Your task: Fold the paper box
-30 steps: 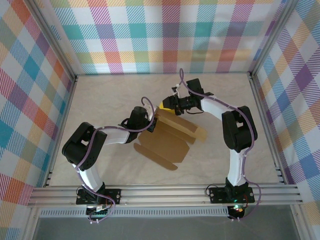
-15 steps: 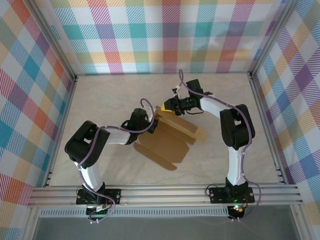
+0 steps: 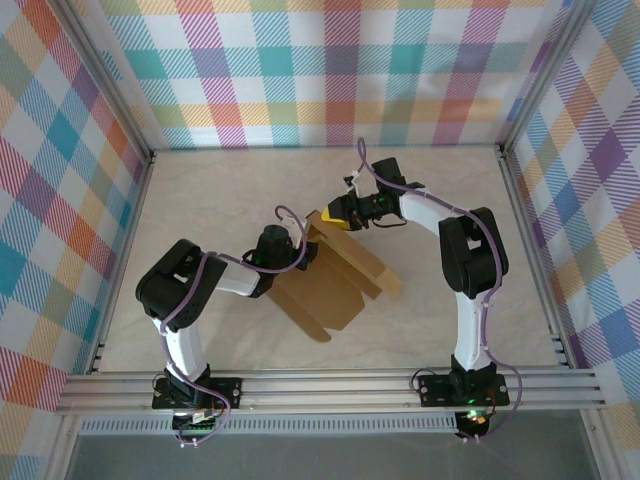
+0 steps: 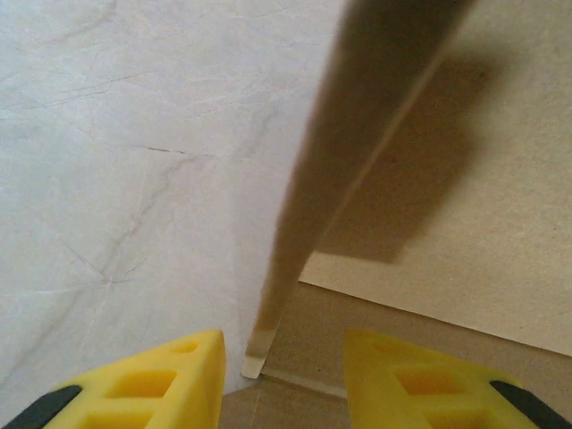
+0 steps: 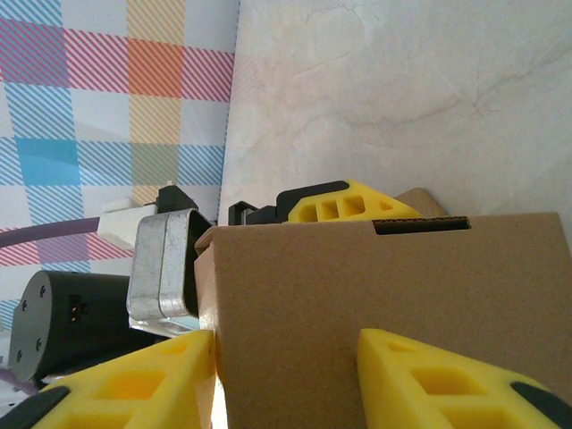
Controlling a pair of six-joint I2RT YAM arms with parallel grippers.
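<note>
The paper box (image 3: 335,285) is a brown cardboard mailer lying partly folded mid-table, with one wall raised at its far-left corner. My left gripper (image 3: 297,255) is at the box's left side. In the left wrist view it (image 4: 284,357) stands open, and a thin upright flap (image 4: 357,134) rises in the gap without touching either finger. My right gripper (image 3: 338,213) is at the far corner. Its fingers (image 5: 286,357) are closing on the raised cardboard wall (image 5: 384,304), the left finger against the wall's corner. Behind that wall shows a finger (image 5: 344,204) of the left gripper.
The pale marbled tabletop (image 3: 220,190) is fenced by aluminium rails and checked cloth walls (image 3: 320,70). The right arm's elbow (image 3: 475,255) rises to the right of the box. Open table lies at the far left and far right.
My left gripper has opened and let go of the flap. The right gripper's jaws have narrowed onto the wall. The box's near end has swung toward the left and nearer the front edge.
</note>
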